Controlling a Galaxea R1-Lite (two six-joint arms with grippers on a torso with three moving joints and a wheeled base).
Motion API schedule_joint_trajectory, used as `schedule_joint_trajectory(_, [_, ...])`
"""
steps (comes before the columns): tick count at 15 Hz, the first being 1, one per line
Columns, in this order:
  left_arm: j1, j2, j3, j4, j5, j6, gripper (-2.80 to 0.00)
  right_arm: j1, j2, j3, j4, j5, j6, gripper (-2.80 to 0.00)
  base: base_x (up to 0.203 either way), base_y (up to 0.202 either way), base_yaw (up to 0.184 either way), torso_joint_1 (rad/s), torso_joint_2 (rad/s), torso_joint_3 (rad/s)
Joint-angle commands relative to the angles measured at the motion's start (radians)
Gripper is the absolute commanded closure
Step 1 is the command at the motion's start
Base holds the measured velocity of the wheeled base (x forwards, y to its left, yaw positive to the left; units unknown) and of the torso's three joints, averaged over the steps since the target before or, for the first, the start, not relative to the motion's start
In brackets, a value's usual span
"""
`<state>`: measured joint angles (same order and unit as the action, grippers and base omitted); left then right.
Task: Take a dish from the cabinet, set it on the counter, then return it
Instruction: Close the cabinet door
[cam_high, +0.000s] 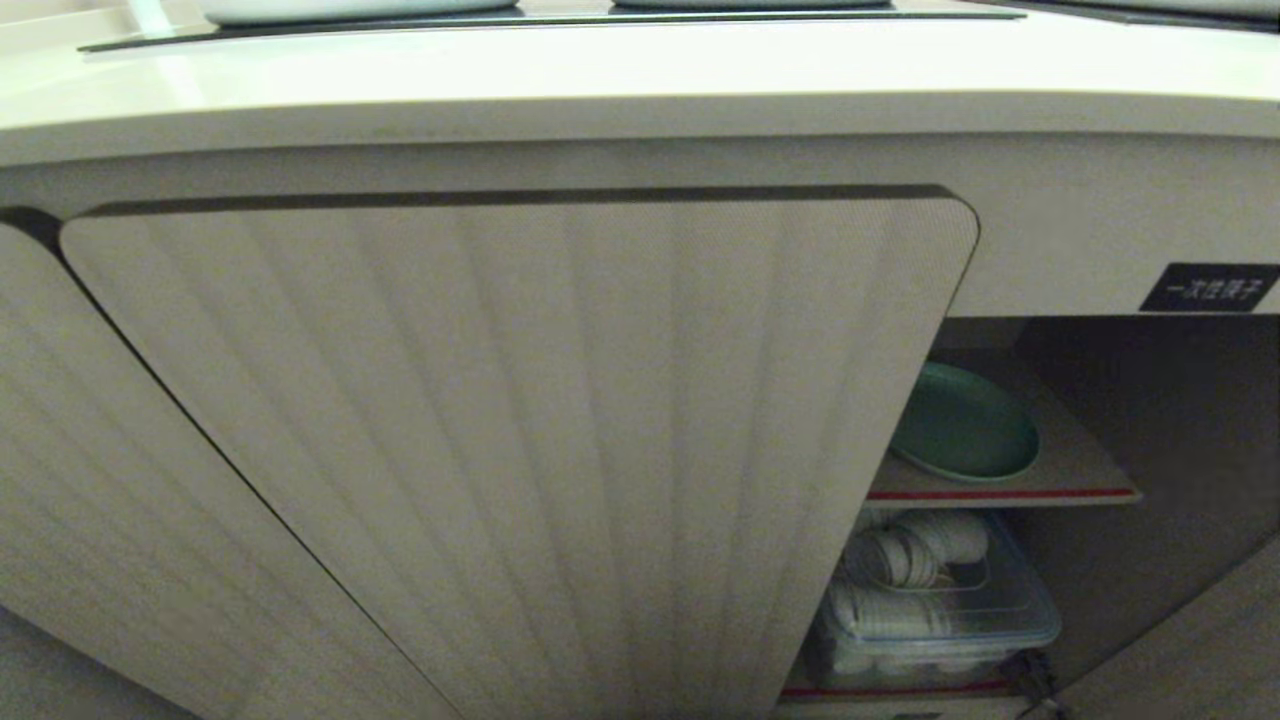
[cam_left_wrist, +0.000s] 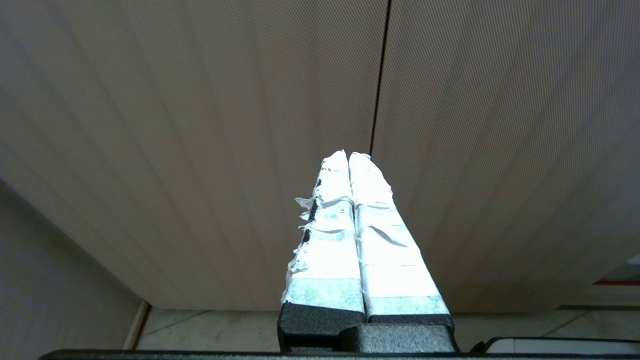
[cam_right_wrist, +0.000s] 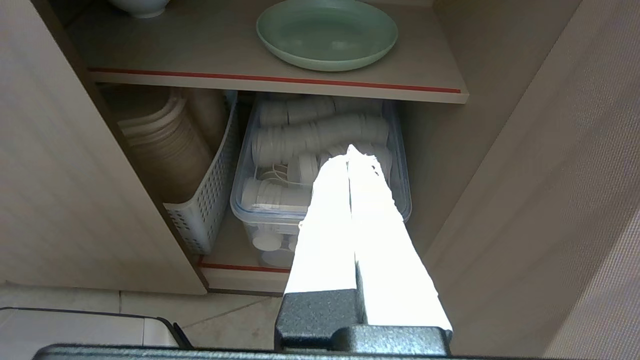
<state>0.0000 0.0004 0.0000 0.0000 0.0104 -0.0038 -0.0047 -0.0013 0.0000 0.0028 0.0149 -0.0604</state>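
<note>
Ribbed door (cam_high: 520, 450) of the cabinet (cam_high: 1100, 250) fills my head view, shut, with the dish (cam_high: 962, 422) on the upper shelf (cam_high: 1050, 480) to its right.

Matte beige and round-cornered, that door has fine vertical flutes; above it the counter (cam_high: 600, 90) runs smooth and cream with a rounded front edge. Round, shallow and mint-green, the dish lies flat near the shelf's red-edged front. Below sit a clear lidded plastic box (cam_right_wrist: 320, 165) of white cups and a perforated white basket (cam_right_wrist: 200, 200) of stacked pale containers. My right gripper (cam_right_wrist: 348, 152) points level into the opening, taped white fingers pressed together, holding nothing. My left gripper (cam_left_wrist: 348, 156) faces closed ribbed doors (cam_left_wrist: 200, 125), fingers likewise together.
</note>
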Motion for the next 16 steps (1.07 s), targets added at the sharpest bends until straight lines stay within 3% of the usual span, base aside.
schedule_joint_trajectory(1, [0.000,0.000,0.000,0.000,0.000,-0.001,0.00,0.000,0.001,0.000,0.000,0.000,-0.001,0.00,0.000,0.000,0.000,0.000,0.00,0.000])
schedule_joint_trajectory(11, [0.000,0.000,0.000,0.000,0.000,-0.002,0.00,0.000,0.001,0.000,0.000,0.000,-0.001,0.00,0.000,0.000,0.000,0.000,0.00,0.000])
schedule_joint_trajectory(16, [0.000,0.000,0.000,0.000,0.000,-0.002,0.00,0.000,0.001,0.000,0.000,0.000,-0.001,0.00,-0.164,0.000,0.001,0.004,0.00,0.002])
